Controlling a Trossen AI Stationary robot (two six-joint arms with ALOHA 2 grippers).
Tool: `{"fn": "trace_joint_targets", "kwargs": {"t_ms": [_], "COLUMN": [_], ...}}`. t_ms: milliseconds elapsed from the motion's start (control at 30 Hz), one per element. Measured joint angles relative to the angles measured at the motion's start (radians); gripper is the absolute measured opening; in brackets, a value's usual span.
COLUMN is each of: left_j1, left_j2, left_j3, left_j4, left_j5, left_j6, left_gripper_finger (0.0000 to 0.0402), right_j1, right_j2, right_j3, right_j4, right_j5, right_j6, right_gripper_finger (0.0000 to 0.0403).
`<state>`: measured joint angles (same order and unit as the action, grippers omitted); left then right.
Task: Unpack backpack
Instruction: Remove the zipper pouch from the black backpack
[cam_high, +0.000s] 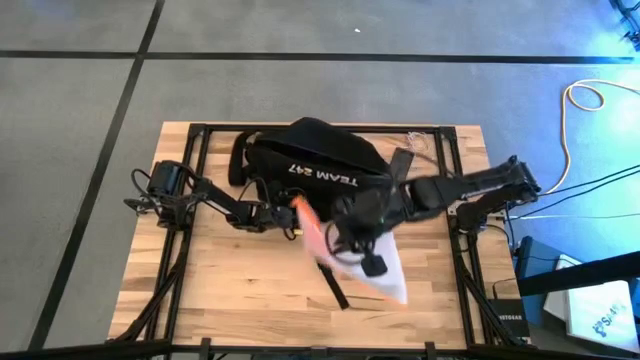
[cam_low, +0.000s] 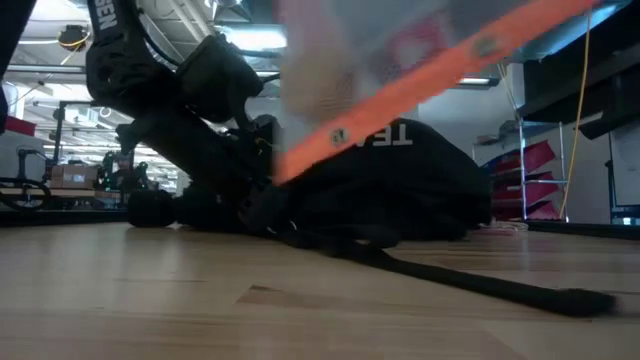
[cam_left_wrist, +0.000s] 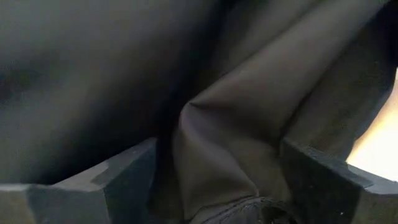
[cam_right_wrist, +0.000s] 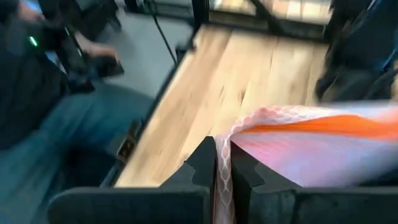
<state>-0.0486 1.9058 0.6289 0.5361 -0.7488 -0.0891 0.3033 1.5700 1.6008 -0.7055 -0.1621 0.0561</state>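
The black backpack (cam_high: 315, 160) with white lettering lies on its side at the table's far middle, and one of its straps (cam_high: 337, 288) trails toward the near edge. My left gripper (cam_high: 278, 216) is low at the backpack's near left side, open, with a fold of black fabric (cam_left_wrist: 224, 143) between its fingers. My right gripper (cam_high: 338, 240) is above the table's middle, shut on a white-and-pink mesh pouch (cam_high: 385, 275) with an orange strip (cam_low: 400, 95). In the low view the pouch (cam_low: 400, 50) hangs high above the wood. My left gripper has the backpack's fabric fold (cam_left_wrist: 217, 162) between its open fingers (cam_left_wrist: 124, 177); whether they touch it I cannot tell. My right gripper pinches the pouch's mesh edge (cam_right_wrist: 219, 143) between its two fingers (cam_right_wrist: 202, 168), slanting down from the table's right. The pouch (cam_right_wrist: 311, 149) spreads out beyond the fingers, tilted and lifted clear of the table.
Black frame rails (cam_high: 175, 270) run along the table's left and right sides. Bare wood (cam_high: 240, 285) lies at the near left. A person in jeans (cam_right_wrist: 62, 130) sits beyond the table's edge. Cables (cam_high: 580, 95) lie on the floor at the right.
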Motion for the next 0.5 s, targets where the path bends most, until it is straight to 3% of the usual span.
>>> {"fn": "trace_joint_targets", "kwargs": {"t_ms": [200,400,500], "left_j1": [0.04,0.051,0.047], "left_j2": [-0.017,-0.054,-0.054], "left_j3": [-0.002,-0.002,-0.002], "left_j4": [-0.025,-0.135,-0.144], "left_j5": [-0.021,-0.058,-0.058], "left_j6": [0.093,0.087,0.069], "left_gripper_finger": [0.0316,0.0316,0.0316], "right_j1": [0.084,0.157,0.186], "right_j2": [0.003,0.003,0.001], "right_j3": [-0.097,-0.181,-0.221], "right_j4": [0.006,-0.017,-0.043], "right_j5": [0.091,0.095,0.147], "right_j6": [0.105,0.119,0.126], "right_gripper_finger": [0.0,0.0,0.0]}}
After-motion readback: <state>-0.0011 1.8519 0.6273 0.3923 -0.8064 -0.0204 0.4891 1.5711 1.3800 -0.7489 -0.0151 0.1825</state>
